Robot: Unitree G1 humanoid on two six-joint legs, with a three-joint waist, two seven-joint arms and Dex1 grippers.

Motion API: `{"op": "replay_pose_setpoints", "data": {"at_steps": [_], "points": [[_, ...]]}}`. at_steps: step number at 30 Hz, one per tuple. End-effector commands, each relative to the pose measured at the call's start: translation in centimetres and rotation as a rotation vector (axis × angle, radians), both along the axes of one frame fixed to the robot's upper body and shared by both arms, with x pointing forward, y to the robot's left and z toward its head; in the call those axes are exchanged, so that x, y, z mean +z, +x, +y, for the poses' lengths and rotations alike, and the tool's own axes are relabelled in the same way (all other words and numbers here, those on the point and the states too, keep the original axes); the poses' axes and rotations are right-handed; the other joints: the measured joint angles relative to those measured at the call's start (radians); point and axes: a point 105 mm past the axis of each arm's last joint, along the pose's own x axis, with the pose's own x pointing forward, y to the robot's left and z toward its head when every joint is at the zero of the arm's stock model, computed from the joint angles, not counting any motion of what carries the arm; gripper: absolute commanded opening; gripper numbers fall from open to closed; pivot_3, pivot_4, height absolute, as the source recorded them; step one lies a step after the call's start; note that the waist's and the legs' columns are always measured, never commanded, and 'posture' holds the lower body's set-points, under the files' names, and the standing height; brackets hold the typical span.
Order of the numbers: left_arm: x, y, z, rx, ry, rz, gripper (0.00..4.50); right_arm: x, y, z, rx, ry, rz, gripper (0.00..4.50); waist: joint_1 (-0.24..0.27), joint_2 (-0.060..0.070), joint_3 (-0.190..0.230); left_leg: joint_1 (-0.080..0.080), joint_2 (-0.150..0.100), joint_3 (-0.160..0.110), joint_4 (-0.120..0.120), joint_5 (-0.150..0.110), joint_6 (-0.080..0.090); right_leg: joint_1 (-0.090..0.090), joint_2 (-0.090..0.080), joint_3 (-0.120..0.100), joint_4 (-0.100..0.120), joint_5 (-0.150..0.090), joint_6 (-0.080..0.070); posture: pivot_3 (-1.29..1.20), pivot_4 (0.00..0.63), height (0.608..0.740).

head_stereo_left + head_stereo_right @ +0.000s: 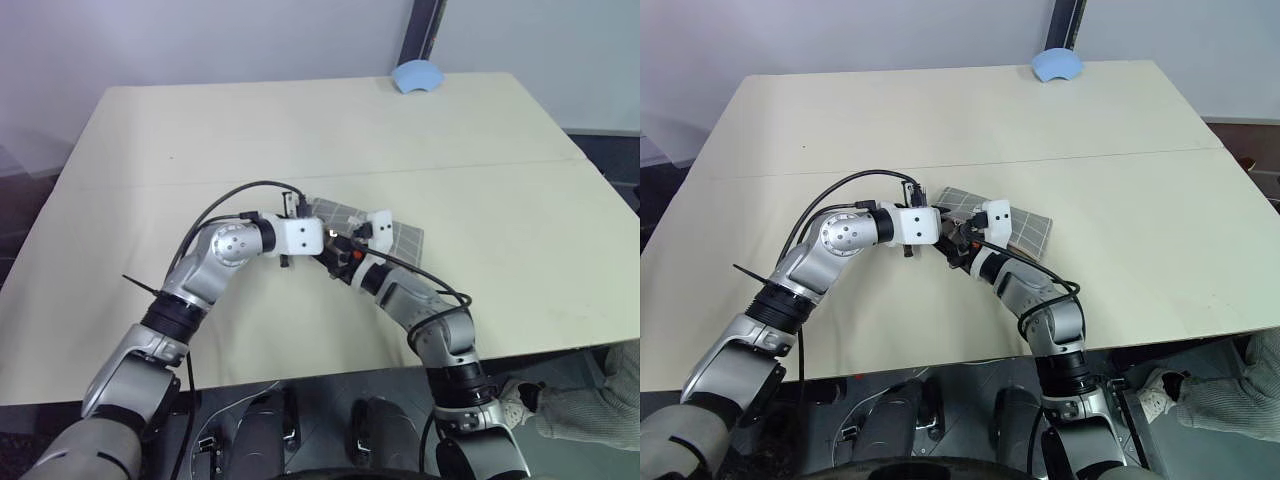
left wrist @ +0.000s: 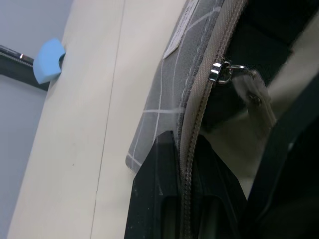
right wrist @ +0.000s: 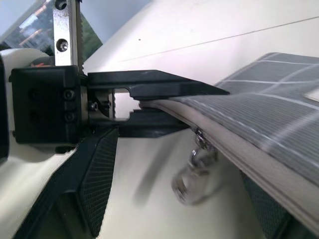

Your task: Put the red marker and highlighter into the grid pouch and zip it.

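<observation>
right wrist view has the left gripper [image 3: 199, 107] jaws clenched on the grid pouch [image 3: 279, 104] edge above the worktop [image 3: 209, 35]; right jaws parted round the dangling zipper pull [image 3: 192, 174], which may swing free and be missed.

I can't make out any readable text, brand or number. The grid pouch [image 2: 164, 94] carries a small white label [image 2: 173, 48], seen edge-on, and whatever is printed there is illegible to me.
</observation>
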Motion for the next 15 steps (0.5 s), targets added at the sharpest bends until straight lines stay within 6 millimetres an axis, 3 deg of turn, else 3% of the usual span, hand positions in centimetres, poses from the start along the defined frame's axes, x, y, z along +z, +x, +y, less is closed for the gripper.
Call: {"op": "replay_pose_setpoints", "data": {"at_steps": [1, 5, 15], "points": [[1.8, -0.6, -1.1, -0.051, -0.017, -0.067, 0.00, 1.2, 0.3, -0.2, -0.018, 0.018, -0.052, 1.96, 0.000, 0.000, 0.000, 0.000, 0.000, 0.000, 0.000, 0.000, 0.000, 0.000, 0.000, 0.000, 0.000, 0.000, 0.000, 0.00, 0.150, 0.740], [1.7, -0.7, -0.9, -0.049, -0.015, -0.065, 0.00, 1.2, -0.1, -0.3, -0.004, 0.017, -0.056, 0.06, 0.000, 0.000, 0.000, 0.000, 0.000, 0.000, 0.000, 0.000, 0.000, 0.000, 0.000, 0.000, 0.000, 0.000, 0.000, 0.00, 0.150, 0.740], [1.6, -0.5, -0.5, -0.034, -0.016, -0.067, 0.00, 0.1, -1.5, -3.0, -0.053, -0.006, -0.024, 0.06, -0.005, 0.000, 0.000, 0.000, 0.000, 0.000, 0.000, 0.000, 0.000, 0.000, 0.000, 0.000, 0.000, 0.000, 0.000, 0.00, 0.150, 0.740]]}}
